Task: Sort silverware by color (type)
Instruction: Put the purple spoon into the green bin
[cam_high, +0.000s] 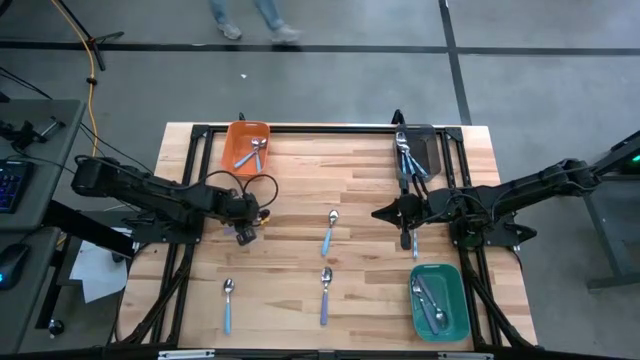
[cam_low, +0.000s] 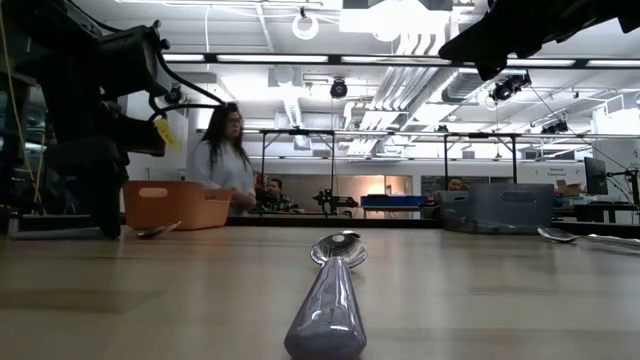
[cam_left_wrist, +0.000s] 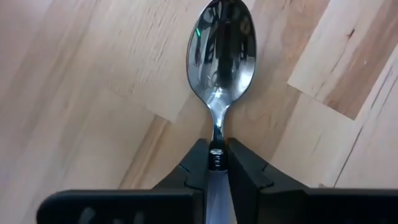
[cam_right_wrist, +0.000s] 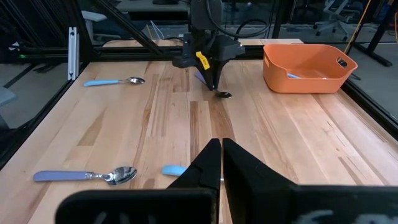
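From above, the left pincer (cam_high: 246, 232) sits at centre left of the wooden counter (cam_high: 300, 170), below the orange bin (cam_high: 246, 146), but the spoon it holds is mostly hidden under the arm. The left wrist view shows that spoon (cam_left_wrist: 221, 56): its two fingers (cam_left_wrist: 196, 163) are clenched on the neck where the pale blue handle begins, the shiny bowl lying against the wood. The right wrist view shows the same pincer (cam_right_wrist: 214, 84) from across the counter, tip down, with the spoon bowl (cam_right_wrist: 223, 94) touching the boards.

The right pincer (cam_high: 412, 240) hovers at centre right, its fingers pressed together with nothing between them, seen clearly in its own wrist view (cam_right_wrist: 221, 163).

Loose spoons lie mid-counter: one at centre (cam_high: 329, 231), one below it (cam_high: 325, 292), one at lower left (cam_high: 228, 301). A few blue-handled utensils (cam_high: 408, 160) lie in the grey bin (cam_high: 428, 142) at upper right; the green bin (cam_high: 456, 322) at lower right holds silver pieces too small to name.

The low view shows at its lower centre a purple-handled spoon (cam_low: 330, 300), its near end cut off; people sit in the room beyond.
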